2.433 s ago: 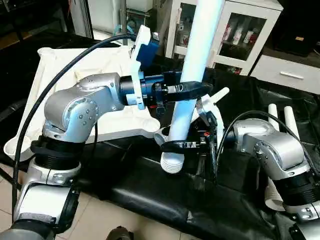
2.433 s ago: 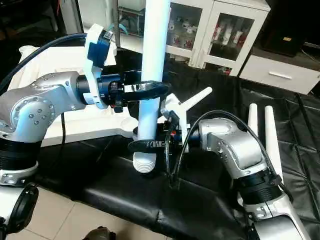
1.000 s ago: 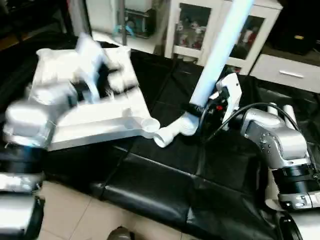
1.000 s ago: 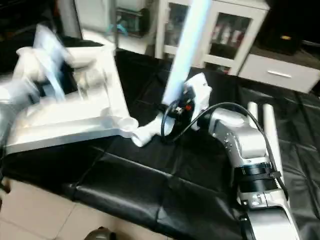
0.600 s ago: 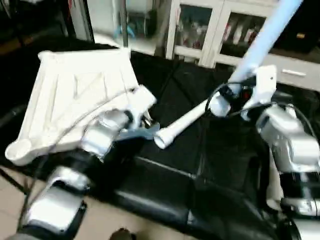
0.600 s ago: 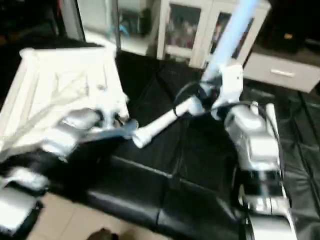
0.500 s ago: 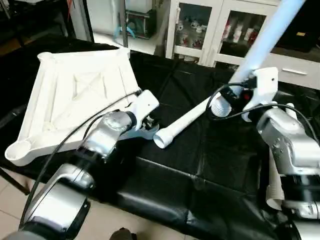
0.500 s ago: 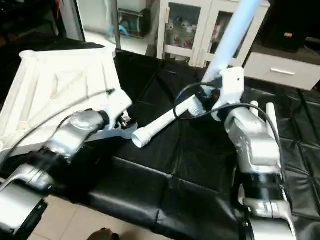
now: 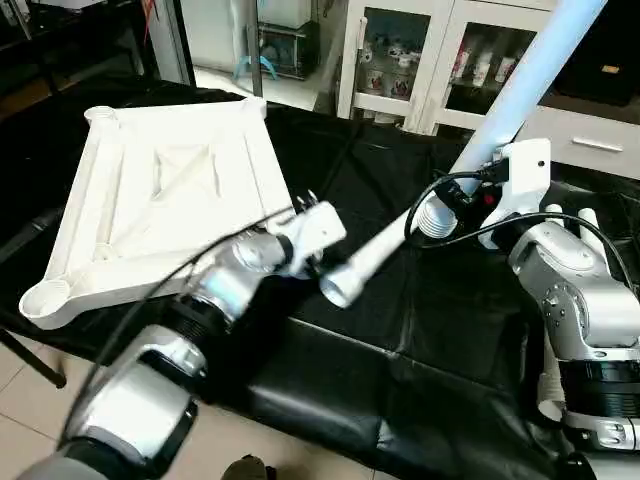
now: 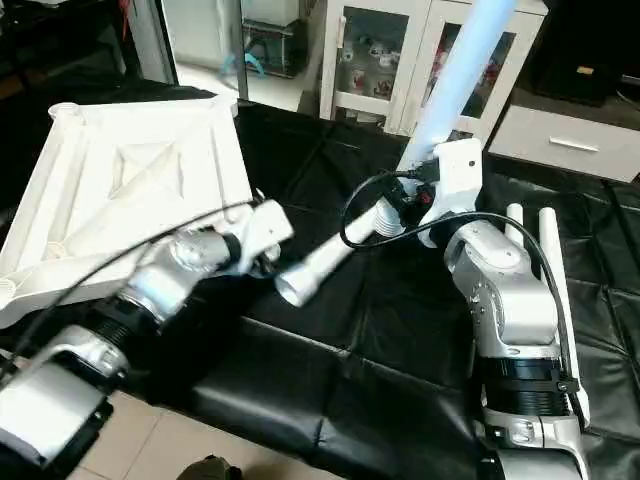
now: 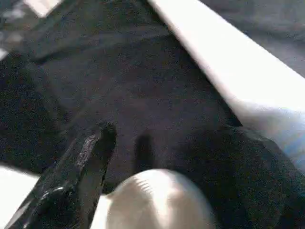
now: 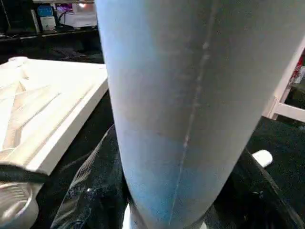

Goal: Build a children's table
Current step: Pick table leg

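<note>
Table top (image 9: 160, 190) is lying ribs-up on the left of the black worktop (image 9: 400, 330), and the right gripper (image 9: 445, 205) is clamped round a leg (image 9: 520, 85), holding it up at a slant toward the cabinet (image 9: 420, 50). Left gripper (image 9: 310, 262), jaws spread and empty, is stretched forward right by the fat end of a second leg (image 9: 375, 255) lying across the worktop. Two more legs (image 10: 540, 250) sit beside the right arm.
</note>
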`<state>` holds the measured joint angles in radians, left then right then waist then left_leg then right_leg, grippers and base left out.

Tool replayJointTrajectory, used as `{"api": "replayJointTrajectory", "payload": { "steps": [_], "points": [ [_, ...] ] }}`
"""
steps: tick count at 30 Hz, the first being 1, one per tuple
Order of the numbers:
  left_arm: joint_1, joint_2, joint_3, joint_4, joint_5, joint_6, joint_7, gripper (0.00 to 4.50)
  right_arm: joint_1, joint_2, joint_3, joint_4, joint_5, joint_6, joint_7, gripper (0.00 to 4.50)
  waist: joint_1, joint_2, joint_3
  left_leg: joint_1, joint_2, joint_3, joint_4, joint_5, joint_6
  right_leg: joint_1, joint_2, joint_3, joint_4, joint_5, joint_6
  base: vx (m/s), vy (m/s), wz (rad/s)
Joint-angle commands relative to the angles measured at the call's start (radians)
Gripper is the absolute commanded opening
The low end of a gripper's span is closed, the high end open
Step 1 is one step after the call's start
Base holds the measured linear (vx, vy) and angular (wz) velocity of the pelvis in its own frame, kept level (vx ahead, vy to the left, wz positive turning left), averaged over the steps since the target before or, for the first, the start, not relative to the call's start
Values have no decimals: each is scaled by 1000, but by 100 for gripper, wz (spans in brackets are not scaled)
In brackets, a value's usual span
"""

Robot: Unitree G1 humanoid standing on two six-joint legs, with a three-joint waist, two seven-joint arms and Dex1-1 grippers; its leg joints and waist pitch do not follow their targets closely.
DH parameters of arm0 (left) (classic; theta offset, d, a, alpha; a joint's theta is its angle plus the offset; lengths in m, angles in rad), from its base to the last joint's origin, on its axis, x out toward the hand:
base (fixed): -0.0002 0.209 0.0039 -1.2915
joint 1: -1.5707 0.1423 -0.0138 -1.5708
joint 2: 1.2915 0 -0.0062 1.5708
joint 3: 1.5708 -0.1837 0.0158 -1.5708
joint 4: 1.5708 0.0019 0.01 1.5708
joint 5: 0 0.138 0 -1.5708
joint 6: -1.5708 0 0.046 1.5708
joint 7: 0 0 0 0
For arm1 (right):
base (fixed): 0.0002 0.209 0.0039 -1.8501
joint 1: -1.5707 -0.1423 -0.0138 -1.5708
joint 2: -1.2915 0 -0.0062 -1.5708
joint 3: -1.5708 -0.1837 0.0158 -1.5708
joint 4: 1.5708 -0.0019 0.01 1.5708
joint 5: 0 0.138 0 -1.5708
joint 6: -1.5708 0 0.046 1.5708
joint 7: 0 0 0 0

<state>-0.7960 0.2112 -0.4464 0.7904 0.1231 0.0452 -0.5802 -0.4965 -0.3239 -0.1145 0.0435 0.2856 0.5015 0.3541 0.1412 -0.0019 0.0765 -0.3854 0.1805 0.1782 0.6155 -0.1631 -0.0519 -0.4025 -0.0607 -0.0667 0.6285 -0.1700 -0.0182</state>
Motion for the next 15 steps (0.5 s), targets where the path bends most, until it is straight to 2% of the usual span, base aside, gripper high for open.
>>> {"api": "replayJointTrajectory", "payload": {
  "steps": [1, 3, 4, 5, 6, 8, 9, 10, 12, 15],
  "points": [
    [16, -16, 23, -97, -53, 21, -83, 401, -29, -5, -7, -8, 5, 9, 1, 183, -3, -8, -90, 25, 49, -23, -73, -226, -11, 47, -99, 51, -84, -263, -173, 0, 0, 0],
    [26, -24, 26, -129, -75, 20, -111, 401, -34, -4, -5, -4, 5, 7, 1, 183, -4, -9, -89, 26, 50, -22, -73, -228, -10, 45, -99, 51, -85, -271, -177, 0, 0, 0],
    [40, -53, 51, -184, -132, 26, -135, 401, -42, -2, -3, 0, 4, 3, 2, 183, -5, -9, -88, 26, 50, -22, -73, -234, -10, 46, -100, 51, -85, -283, -175, 0, 0, 0],
    [40, -53, 52, -184, -133, 27, -135, 401, -42, -2, -3, 0, 4, 3, 2, 183, -4, -10, -88, 24, 49, -20, -72, -232, -8, 46, -99, 51, -87, -284, -176, 0, 0, 0],
    [36, -54, 57, -183, -130, 28, -124, 401, -43, -2, -3, 1, 4, 3, 2, 183, -4, -10, -88, 28, 49, -19, -72, -239, -7, 42, -96, 51, -89, -291, -172, 0, 0, 0],
    [24, -47, 79, -184, -120, 27, -89, 401, -45, -4, -2, 0, 4, 2, 4, 183, -6, -10, -87, 25, 48, -21, -74, -242, -7, 45, -94, 50, -89, -302, -158, 0, 0, 0],
    [20, -26, 113, -202, -127, 28, -71, 401, -45, -5, -1, -1, 4, 3, 6, 183, -7, -10, -88, 25, 48, -22, -74, -242, -9, 45, -94, 49, -89, -309, -148, 0, 0, 0],
    [25, -20, 124, -219, -130, 35, -73, 401, -43, -5, -2, -3, 4, 3, 7, 183, -12, -11, -86, 22, 45, -23, -76, -241, -12, 47, -93, 48, -88, -316, -141, 0, 0, 0],
    [33, -5, 139, -245, -138, 42, -79, 401, -40, -5, -2, -5, 4, 3, 8, 183, -18, -10, -88, 24, 46, -23, -75, -239, -16, 45, -93, 49, -88, -317, -138, 0, 0, 0],
    [65, 83, 164, -289, -105, 25, -76, 401, -33, -1, 2, -8, 3, 2, 8, 183, -27, -8, -86, 24, 47, -25, -77, -247, -19, 43, -91, 49, -85, -316, -140, 0, 0, 0]
  ]
}}
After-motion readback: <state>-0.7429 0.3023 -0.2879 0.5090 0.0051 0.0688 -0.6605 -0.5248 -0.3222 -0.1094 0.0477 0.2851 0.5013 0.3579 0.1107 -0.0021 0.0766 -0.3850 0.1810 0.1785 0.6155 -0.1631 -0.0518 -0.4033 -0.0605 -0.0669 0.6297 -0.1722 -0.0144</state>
